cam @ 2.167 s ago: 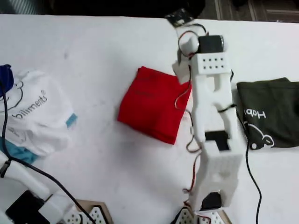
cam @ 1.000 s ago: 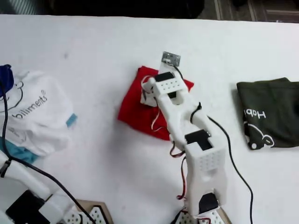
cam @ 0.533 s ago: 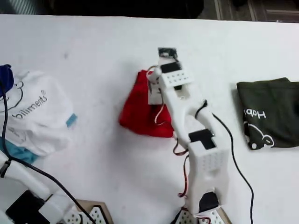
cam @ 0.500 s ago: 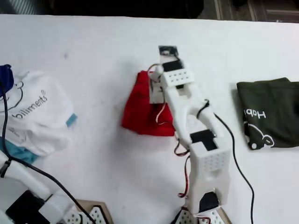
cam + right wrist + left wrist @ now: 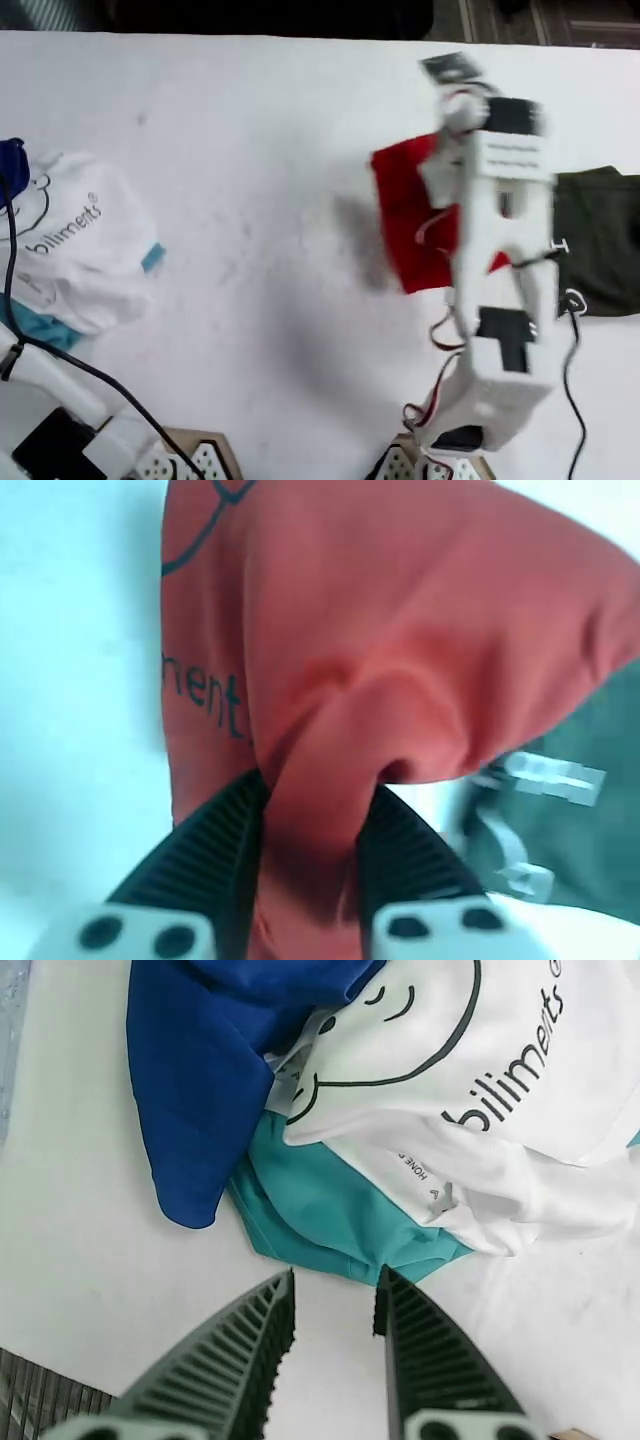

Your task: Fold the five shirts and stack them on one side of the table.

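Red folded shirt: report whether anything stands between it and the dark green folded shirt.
Nothing visible but the right arm does. The red folded shirt, pinched in the right arm's jaws, hangs directly beside the dark green folded shirt; only that arm itself crosses the space between them.

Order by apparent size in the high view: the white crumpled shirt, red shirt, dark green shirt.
Largest: white crumpled shirt. Then red shirt and dark green shirt: unsure, the right arm hides part of each.

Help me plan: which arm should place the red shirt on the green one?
Right: its jaws hold the red shirt beside the green shirt; the left jaws sit open by the unfolded pile.
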